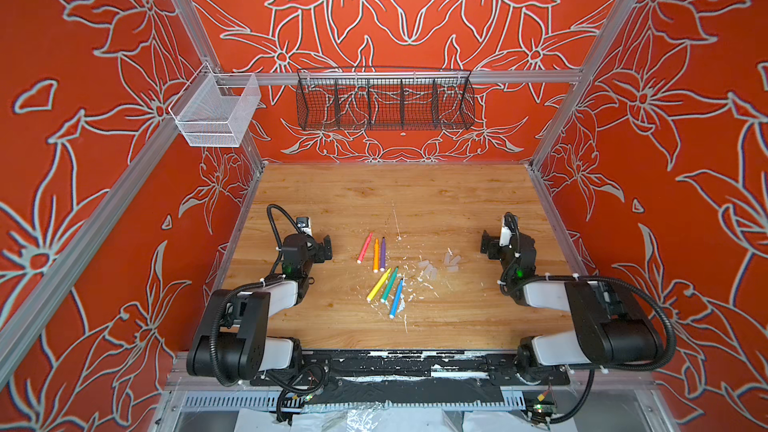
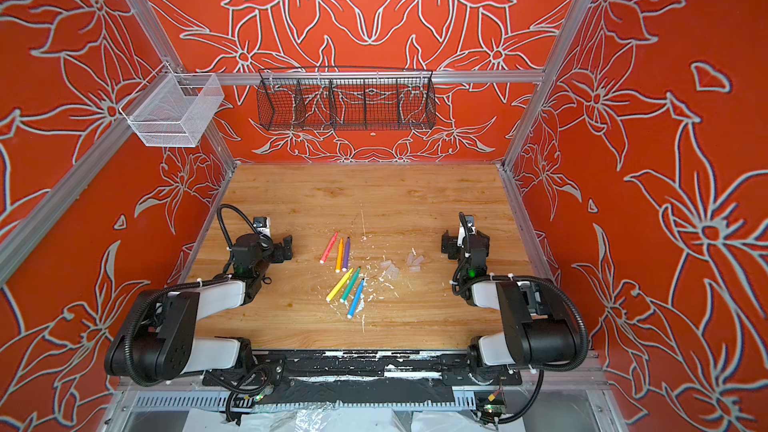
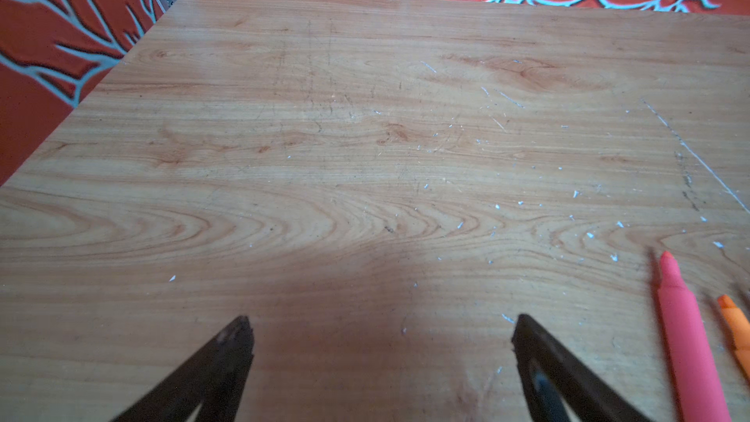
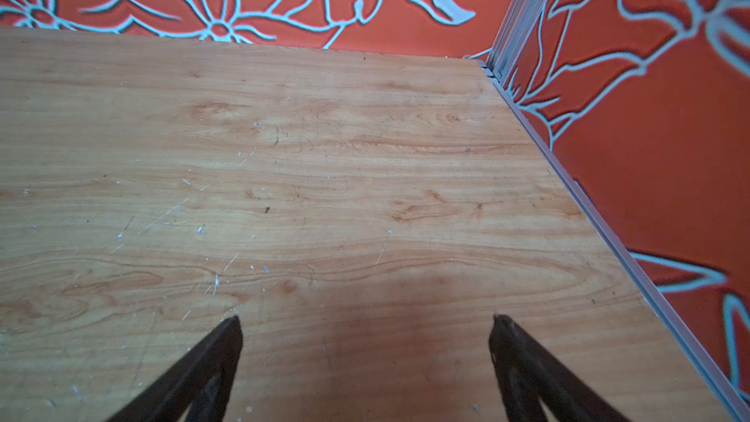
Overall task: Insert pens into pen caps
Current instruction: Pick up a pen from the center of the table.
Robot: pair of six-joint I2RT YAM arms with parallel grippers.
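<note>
While the black left gripper (image 3: 379, 326) and right gripper (image 4: 365, 324) are held spread and empty, six thin coloured felt-tip pens (image 1: 390, 284) are laid between them on the wooden table (image 1: 415, 201). Small translucent plastic pen caps (image 1: 451, 260) are scattered just beside the pens.

Orange-red wall panels printed with large pale grey flower outlines (image 1: 415, 2) enclose the cell on three sides, in both top views. A silver aluminium extrusion frame (image 1: 519, 75) runs up the rear corners and across the back wall as a horizontal rail. From that rail hangs a long black wire basket split by dividers into compartments (image 1: 384, 116). A smaller white mesh basket (image 1: 208, 126) hangs at the left rear corner. The floor of the cell is a light wood-grain tabletop (image 1: 374, 193), scratched and dotted with small white flecks (image 1: 419, 280). A scuffed black base strip (image 1: 415, 361) borders its near edge. The light is soft and even.
</note>
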